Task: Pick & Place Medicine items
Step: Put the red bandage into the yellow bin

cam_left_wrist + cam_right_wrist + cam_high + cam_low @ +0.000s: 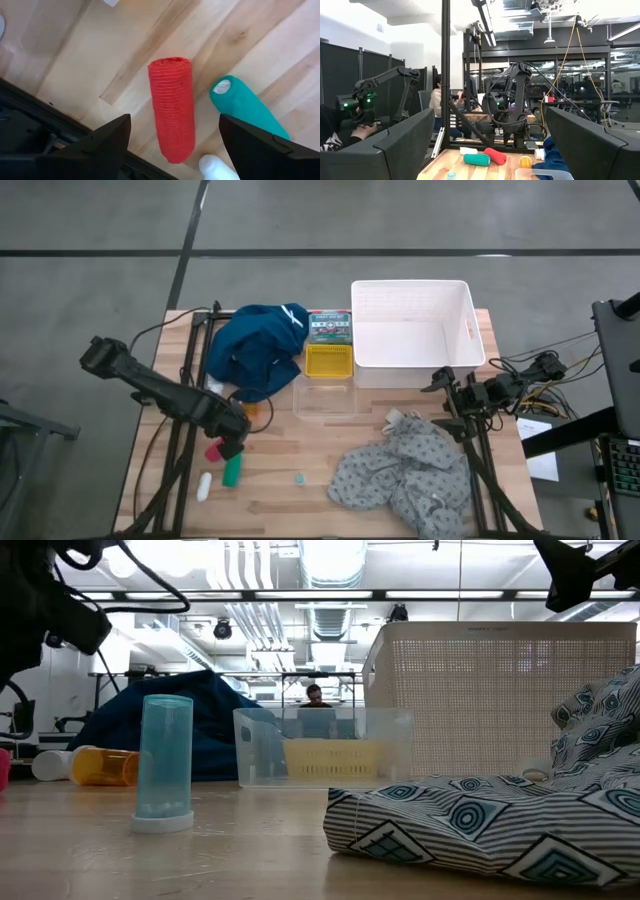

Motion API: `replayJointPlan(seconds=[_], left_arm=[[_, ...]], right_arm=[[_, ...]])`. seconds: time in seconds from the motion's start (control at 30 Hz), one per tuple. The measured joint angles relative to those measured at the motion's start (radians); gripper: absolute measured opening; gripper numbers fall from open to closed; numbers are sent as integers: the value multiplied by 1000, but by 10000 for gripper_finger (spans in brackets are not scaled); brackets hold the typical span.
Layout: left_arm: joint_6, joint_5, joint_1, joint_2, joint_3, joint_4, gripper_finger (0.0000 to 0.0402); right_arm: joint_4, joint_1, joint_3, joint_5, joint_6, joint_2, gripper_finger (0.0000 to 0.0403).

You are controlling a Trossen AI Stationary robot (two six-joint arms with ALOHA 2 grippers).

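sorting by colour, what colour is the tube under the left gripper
Red tube, ribbed; clearest in the left wrist view.

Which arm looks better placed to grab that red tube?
The left one. Its claw hangs open right over the red tube, fingers on either side. The right claw waits across the table beside the white basket, far from it.

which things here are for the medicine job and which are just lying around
Job: red tube, green tube, white tube, orange pack, left tool over the red tube.
Lying about: blue cloth, grey cloth, white basket.
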Motion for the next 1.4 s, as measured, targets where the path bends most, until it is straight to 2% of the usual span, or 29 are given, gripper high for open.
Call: replayJointPlan(seconds=[0.87,1.4], left_arm=[[-67,5,-5,0,-207,260,310],[-77,0,-5,0,-225,286,307]], right_arm=[[0,0,0,0,0,0,380],[0,0,0,0,0,-1,380]])
